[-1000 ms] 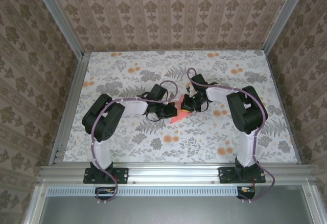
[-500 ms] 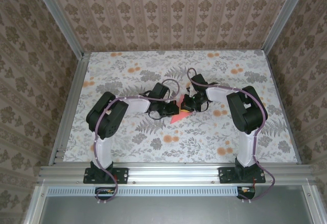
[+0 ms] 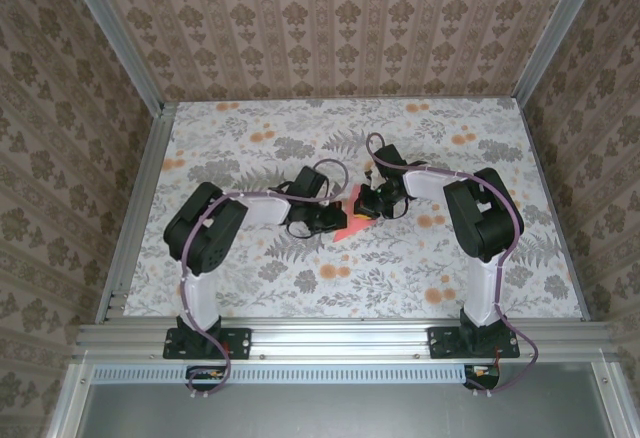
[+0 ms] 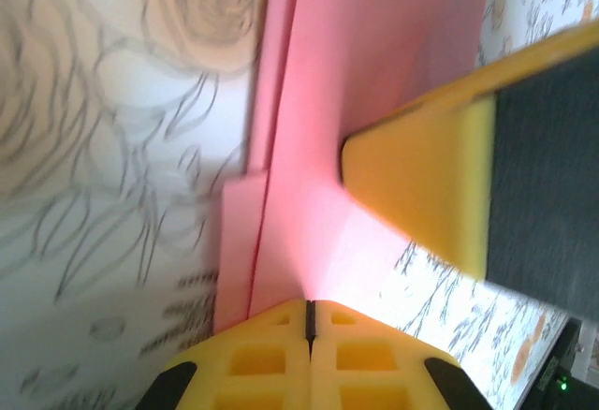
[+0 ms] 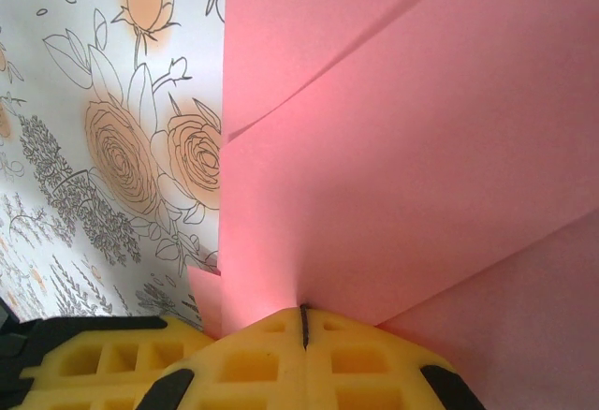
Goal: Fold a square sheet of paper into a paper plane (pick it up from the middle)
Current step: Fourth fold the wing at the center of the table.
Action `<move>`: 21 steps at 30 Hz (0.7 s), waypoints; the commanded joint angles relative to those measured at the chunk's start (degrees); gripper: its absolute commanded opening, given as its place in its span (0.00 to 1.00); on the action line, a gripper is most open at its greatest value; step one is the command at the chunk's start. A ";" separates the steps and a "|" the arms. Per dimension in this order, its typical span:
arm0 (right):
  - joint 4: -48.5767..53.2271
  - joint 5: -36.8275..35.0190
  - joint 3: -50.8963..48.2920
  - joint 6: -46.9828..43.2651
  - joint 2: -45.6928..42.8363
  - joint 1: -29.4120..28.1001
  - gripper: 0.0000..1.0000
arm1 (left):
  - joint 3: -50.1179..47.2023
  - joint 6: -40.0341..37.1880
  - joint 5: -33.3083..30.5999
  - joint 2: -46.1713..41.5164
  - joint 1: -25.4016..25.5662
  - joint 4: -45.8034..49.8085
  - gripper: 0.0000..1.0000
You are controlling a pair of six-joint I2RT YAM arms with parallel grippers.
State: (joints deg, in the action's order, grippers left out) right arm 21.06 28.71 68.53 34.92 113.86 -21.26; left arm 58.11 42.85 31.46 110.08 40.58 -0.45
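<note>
The pink sheet of paper (image 3: 349,226) lies folded in overlapping layers at the table's middle, its point toward the near left. Whether it has the paper plane's dart shape I cannot tell. My left gripper (image 3: 336,220) meets it from the left and my right gripper (image 3: 366,209) from the right. In the left wrist view the left gripper (image 4: 309,309) is shut, with the paper (image 4: 365,73) running out of its tips. The right gripper's finger (image 4: 421,185) rests on the sheet. In the right wrist view the right gripper (image 5: 302,314) is shut on a crease of the paper (image 5: 421,148).
The floral tablecloth (image 3: 250,278) covers the table inside an aluminium frame (image 3: 140,208) with patterned walls on three sides. Both arms bend inward, their elbows (image 3: 205,228) (image 3: 482,216) out to the sides. Part of the left gripper's yellow body (image 5: 94,363) sits beside the right gripper.
The left arm's elbow swayed slightly right and back. Both grippers and the paper stay in about the same place, jaws still shut.
</note>
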 commanded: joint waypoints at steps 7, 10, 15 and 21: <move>4.25 -10.34 -2.66 0.43 5.76 0.07 0.02 | -8.47 -2.76 -0.09 -4.93 1.52 9.48 0.05; 4.37 -10.42 -2.46 0.44 5.67 0.07 0.02 | -8.93 -3.93 -0.15 -6.33 1.59 11.08 0.05; 4.61 -10.01 -2.17 0.01 4.90 0.01 0.02 | -8.62 -4.78 -0.87 -9.82 0.47 11.63 0.04; 0.97 -3.41 -1.62 -0.80 0.82 0.06 0.03 | -8.08 -0.90 -2.40 -15.36 -1.23 0.51 0.05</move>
State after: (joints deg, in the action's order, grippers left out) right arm 20.97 29.06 68.53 34.68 113.58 -21.26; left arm 49.45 40.47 30.35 97.38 39.86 5.58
